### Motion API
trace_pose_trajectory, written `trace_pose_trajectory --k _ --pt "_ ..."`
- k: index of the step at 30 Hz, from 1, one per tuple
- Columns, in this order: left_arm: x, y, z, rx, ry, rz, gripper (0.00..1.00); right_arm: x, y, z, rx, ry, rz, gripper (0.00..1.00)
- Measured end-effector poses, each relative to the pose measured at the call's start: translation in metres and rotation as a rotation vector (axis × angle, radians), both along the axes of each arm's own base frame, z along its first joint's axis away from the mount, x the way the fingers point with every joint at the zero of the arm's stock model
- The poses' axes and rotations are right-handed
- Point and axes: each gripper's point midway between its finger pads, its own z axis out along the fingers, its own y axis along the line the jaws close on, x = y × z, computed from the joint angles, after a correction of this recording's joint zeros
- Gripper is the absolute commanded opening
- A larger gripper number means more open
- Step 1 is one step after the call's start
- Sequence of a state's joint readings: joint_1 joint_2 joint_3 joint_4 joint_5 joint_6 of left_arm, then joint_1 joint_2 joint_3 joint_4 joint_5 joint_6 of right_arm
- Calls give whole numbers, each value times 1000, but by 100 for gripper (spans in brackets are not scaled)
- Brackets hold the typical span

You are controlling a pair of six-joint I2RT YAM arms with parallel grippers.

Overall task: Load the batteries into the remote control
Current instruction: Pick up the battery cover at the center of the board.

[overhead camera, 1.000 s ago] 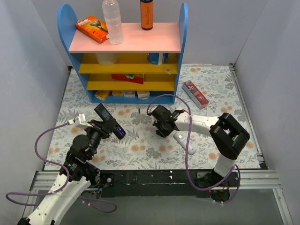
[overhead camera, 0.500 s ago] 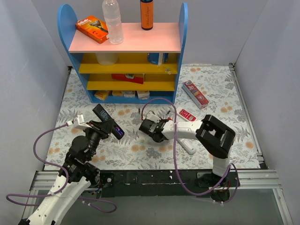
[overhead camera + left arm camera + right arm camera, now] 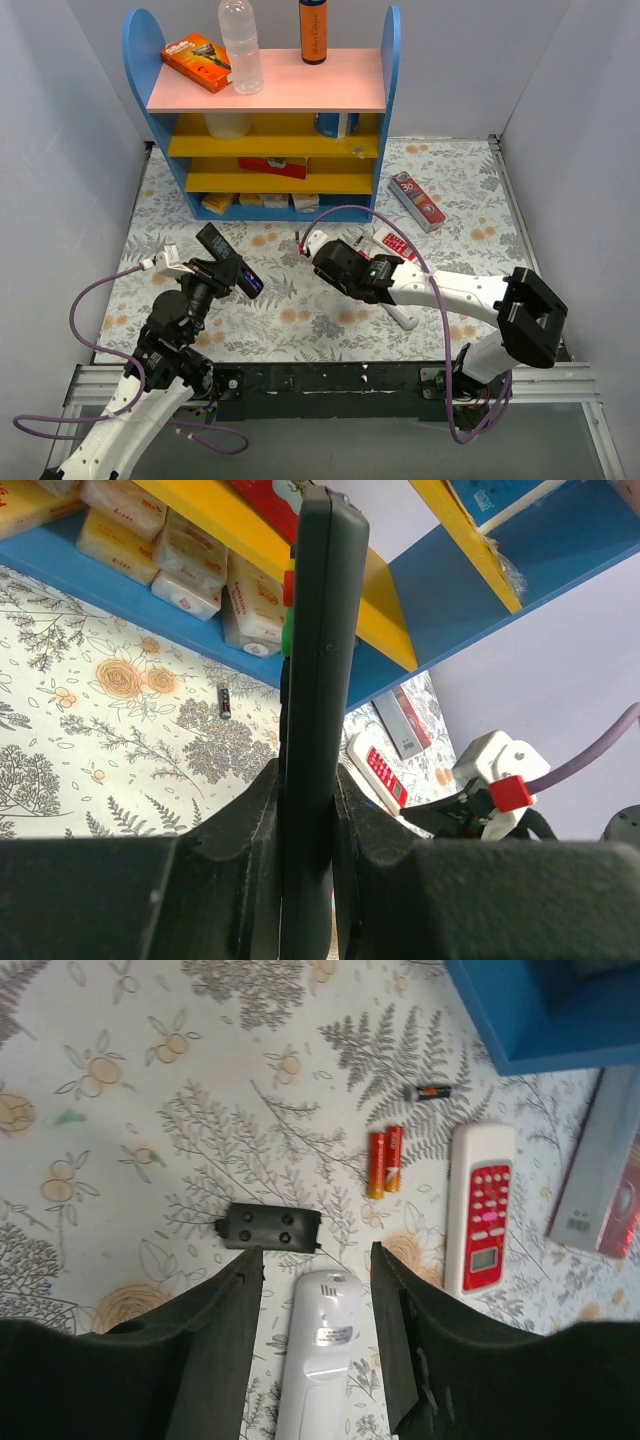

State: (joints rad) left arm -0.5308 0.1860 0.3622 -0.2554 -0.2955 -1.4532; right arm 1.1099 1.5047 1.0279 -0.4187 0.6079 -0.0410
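My left gripper [image 3: 212,270] is raised off the mat and shut on a black remote control [image 3: 228,261], held edge-on and upright [image 3: 318,670] between its pads. My right gripper [image 3: 316,1255] hangs open over the mat with nothing between its fingers. Just past its fingertips lies a small black cover [image 3: 272,1228]. Below the gap lies a white remote [image 3: 320,1360], back side up. Two red-orange batteries [image 3: 385,1160] lie side by side on the mat, and a black one [image 3: 433,1091] sits farther off near the shelf corner. The left wrist view shows one small battery [image 3: 225,701] too.
A white remote with red buttons [image 3: 397,245] lies right of the batteries, and a long red-and-white box [image 3: 417,201] beyond it. The blue and yellow shelf unit [image 3: 270,110] stands at the back, holding packets, a bottle and boxes. Purple cables loop off both arms.
My right gripper has opened from shut, and its arm has swung its elbow out to the right. The left gripper still holds the black remote in much the same place.
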Motion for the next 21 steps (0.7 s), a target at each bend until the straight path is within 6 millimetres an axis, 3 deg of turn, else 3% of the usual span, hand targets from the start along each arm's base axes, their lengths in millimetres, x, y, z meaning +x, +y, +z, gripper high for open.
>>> trace_pose_trajectory --k 5,9,21 --pt "0 -1 0 1 1 -8 0 -11 16 -26 17 93 92 47" --pt "-1 -5 -2 4 9 -27 0 -20 13 -55 2 186 117 43" --pt "-1 -20 0 -3 2 -103 0 -22 10 -79 32 286 107 31"
